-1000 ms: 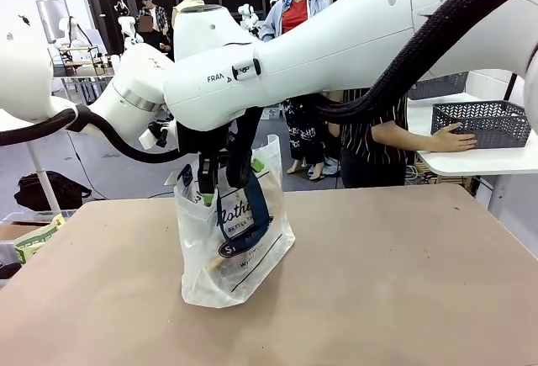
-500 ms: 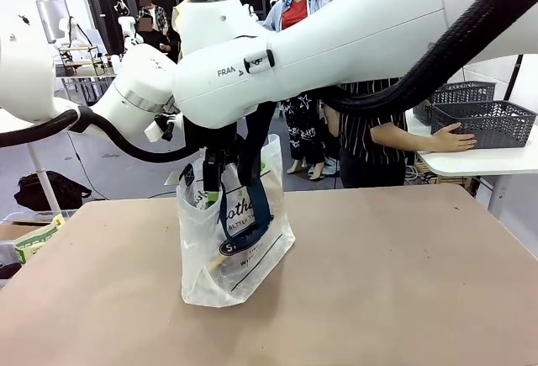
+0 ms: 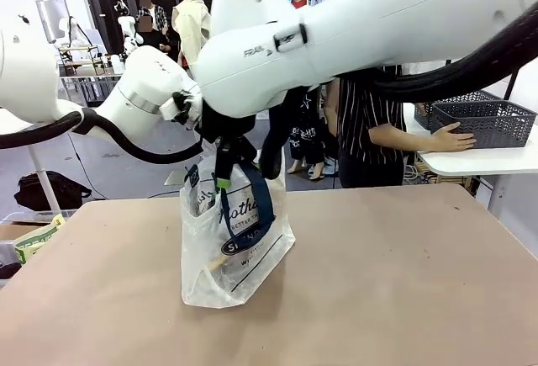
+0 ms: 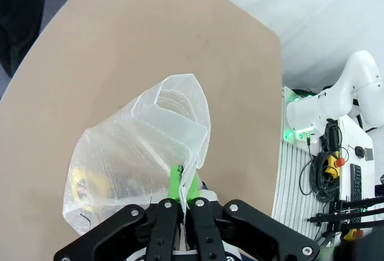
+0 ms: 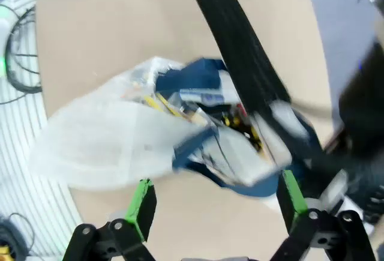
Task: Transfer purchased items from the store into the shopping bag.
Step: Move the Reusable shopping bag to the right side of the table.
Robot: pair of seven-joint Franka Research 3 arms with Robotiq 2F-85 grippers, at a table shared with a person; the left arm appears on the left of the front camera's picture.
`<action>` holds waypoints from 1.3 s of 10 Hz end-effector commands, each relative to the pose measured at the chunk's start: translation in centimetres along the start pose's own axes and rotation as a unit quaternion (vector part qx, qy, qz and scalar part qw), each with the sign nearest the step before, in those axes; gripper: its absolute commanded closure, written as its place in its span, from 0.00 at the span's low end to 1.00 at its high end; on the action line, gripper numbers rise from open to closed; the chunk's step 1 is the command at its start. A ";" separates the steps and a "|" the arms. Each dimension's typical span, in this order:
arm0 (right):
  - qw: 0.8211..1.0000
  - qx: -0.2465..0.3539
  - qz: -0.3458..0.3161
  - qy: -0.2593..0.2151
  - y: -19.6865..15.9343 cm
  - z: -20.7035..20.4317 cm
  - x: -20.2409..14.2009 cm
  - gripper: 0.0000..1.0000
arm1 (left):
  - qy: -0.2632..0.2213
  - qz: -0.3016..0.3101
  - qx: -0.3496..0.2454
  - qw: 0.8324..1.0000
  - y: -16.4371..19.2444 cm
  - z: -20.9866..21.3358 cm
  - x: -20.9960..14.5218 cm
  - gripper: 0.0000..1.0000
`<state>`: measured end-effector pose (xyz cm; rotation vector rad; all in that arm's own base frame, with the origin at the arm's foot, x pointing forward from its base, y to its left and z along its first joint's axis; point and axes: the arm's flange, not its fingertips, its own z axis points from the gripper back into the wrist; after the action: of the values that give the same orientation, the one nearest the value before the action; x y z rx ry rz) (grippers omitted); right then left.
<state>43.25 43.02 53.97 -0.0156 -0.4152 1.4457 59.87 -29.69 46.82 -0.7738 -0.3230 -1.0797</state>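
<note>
Shopping bag [image 3: 238, 240] standing on the worktop [image 3: 378, 282], rim pinched tight in the left hand [image 4: 183, 190], small packs [image 5: 210, 120] already lying inside. Right hand [image 5: 213, 204] spread wide above the bag mouth, gripping nothing, so probably the dropping-in step just finished. Next, most likely: lift clear, then reach toward the grey basket [image 3: 483, 122] by the person's hand [image 3: 452, 139] for another pack.

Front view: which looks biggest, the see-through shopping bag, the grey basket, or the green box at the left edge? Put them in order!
1. Shopping bag, clearly largest.
2. Grey basket, smaller in the picture, but it sits farther back, so its real size is unsure.
3. Green box, smallest; it is partly cut off at the edge.
</note>
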 end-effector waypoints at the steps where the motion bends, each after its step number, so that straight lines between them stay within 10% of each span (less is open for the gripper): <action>1: 1.000 -0.011 -0.017 -0.009 0.5 0.9 -4.8 0.00 | 0.010 0.004 0.002 1.000 0.1 1.0 -1.4 1.00; 9: 0.979 -0.060 -0.183 -0.061 -1.0 5.9 -14.4 0.00 | -0.003 0.005 0.006 1.000 0.5 1.4 -1.9 1.00; 13: 0.888 -0.074 -0.452 -0.039 -5.3 8.5 -27.5 0.00 | 0.004 0.006 0.020 1.000 0.5 1.5 -1.9 1.00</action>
<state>44.26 15.23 56.37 0.0816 -0.5069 0.6327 60.34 -27.98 47.10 -0.7691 -0.3291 -1.0585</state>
